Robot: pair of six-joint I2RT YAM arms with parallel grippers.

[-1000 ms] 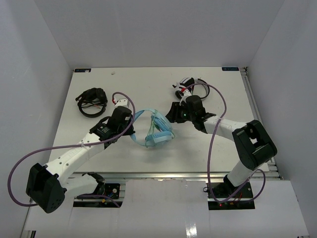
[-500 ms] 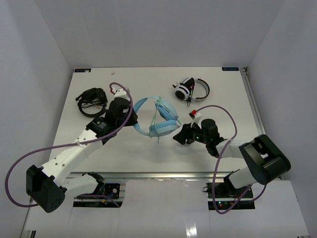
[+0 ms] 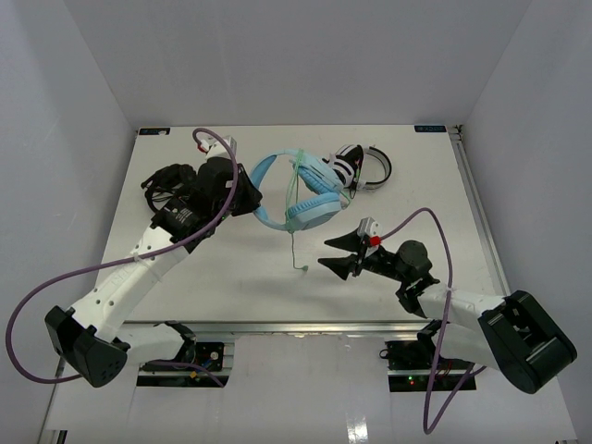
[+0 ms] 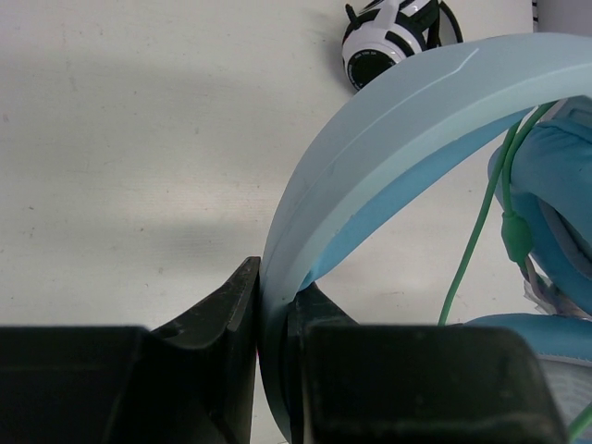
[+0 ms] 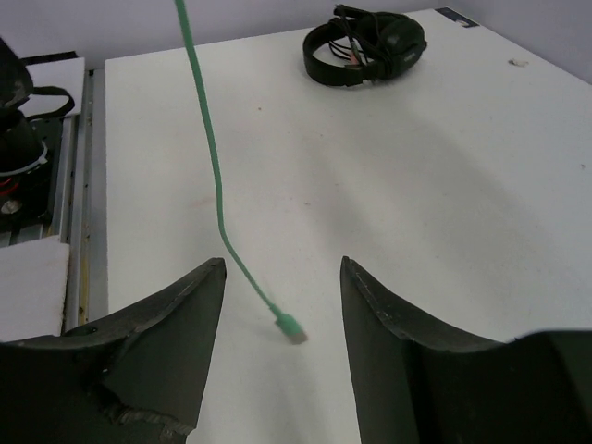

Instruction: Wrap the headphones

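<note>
White table (image 3: 435,185), headphones (image 3: 310,199) prob. aloft in L gripper (image 3: 252,196), R gripper (image 3: 333,253) agape

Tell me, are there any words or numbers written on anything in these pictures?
No word or number can be read anywhere.
Left blue sticker, at the far edge: too small to read.
Right blue sticker, at the far edge: too small to read.
Blue headphones, black headphones, white-and-black headphones: no print shows.
</note>
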